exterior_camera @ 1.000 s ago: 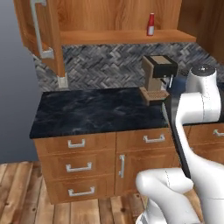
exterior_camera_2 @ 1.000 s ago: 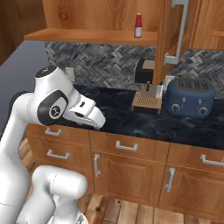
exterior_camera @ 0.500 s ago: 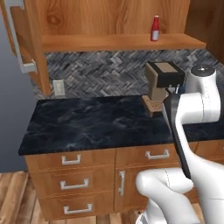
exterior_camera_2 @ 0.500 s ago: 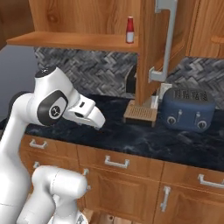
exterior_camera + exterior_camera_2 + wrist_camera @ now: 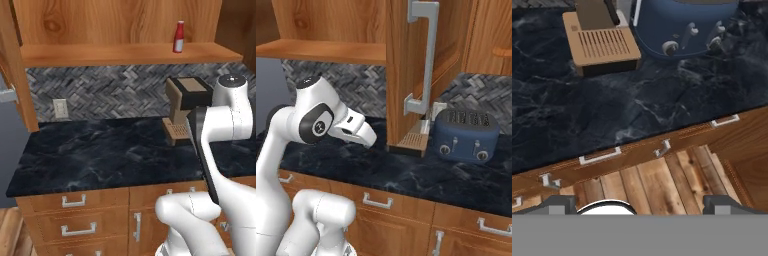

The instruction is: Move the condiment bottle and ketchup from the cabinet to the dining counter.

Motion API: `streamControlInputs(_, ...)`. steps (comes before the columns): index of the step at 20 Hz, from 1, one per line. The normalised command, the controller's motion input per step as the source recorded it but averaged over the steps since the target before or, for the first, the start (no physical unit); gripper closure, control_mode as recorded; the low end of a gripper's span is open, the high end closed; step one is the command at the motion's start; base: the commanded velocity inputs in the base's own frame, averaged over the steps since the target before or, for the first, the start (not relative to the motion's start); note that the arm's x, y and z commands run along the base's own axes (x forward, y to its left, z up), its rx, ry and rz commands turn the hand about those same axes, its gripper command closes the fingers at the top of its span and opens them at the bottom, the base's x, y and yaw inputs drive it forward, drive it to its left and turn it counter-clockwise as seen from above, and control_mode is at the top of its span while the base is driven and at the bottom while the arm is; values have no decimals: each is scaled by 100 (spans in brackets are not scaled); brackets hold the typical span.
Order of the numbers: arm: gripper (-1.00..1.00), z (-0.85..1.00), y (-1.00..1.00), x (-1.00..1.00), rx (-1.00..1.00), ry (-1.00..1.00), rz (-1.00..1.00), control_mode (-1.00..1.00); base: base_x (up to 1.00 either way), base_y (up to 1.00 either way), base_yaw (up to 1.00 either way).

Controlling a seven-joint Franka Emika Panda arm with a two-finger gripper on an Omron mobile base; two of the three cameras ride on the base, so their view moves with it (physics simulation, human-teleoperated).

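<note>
The ketchup, a bright red bottle with a pale top, stands upright on the wooden shelf of the cabinet, towards its right end. The condiment bottle is out of view, and so is the dining counter. An open cabinet door with a long silver handle hangs in front of the shelf in the right base view. My gripper is open and holds nothing. It hangs low in front of the black countertop, far below the shelf, looking down at the counter edge and floor.
A brown coffee machine and a blue toaster stand on the black countertop against grey herringbone tile. Wooden drawers with silver handles run below. The open door's edge juts out over the counter.
The base has driven closer and to the side, so both base views have shifted. The open door now covers the ketchup in the right base view. The arm keeps its pose with the gripper open.
</note>
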Motion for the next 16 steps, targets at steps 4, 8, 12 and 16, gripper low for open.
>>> streamControlInputs(4,-100,0,0,0,0,0,0,100,52,-14,0)
streamControlInputs(8,-100,0,0,0,0,0,0,100,40,-23,0)
streamControlInputs(12,-100,0,0,0,0,0,0,100,32,-16,0)
streamControlInputs(16,-100,0,0,0,0,0,0,100,3,-1,0)
